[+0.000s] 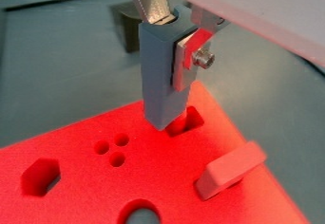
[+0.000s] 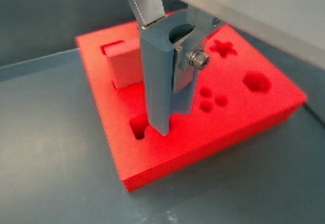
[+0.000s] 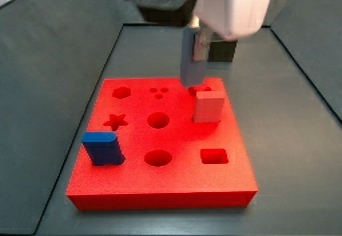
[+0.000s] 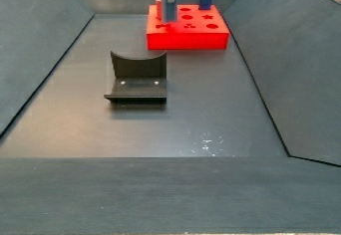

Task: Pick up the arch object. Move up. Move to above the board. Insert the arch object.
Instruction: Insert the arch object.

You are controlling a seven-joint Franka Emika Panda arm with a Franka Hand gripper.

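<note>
The gripper (image 2: 172, 40) stands over the board (image 2: 241, 114), on the side where the pinkish-red block (image 2: 121, 62) sits. Its two silver fingers (image 1: 158, 5) are drawn in tight on the upper part of the arch object (image 1: 165, 76), with no gap showing between pad and piece.

The arch object hangs upright. In both wrist views its lower end is at the mouth of a cut-out in the board, just beside the red block, and seems to be still just above the hole. From here it looks like a slate-grey bar seen edge-on, and I can't make out its curved notch.

I'd judge it light and stiff, like a moulded or printed block, since it shows no bend under the clamp. Its faces look smooth, so it could slide or twist if the pinch were loose. The flat sides high up, where the fingers have it, seem the right place to hold, as that leaves the lower end free to enter the hole. The fit looks close, so a slight tilt could jam it.

Counting:
- One board.
- Two pieces on it: the red block (image 3: 209, 105) and a blue block (image 3: 102, 148); the arch object is held above.
- In a side view the open holes on the board are one star, two round holes, one square, a cluster of three small dots and one more at each far corner.
- One fixture (image 4: 136, 77), well apart from the board on the grey floor.
</note>
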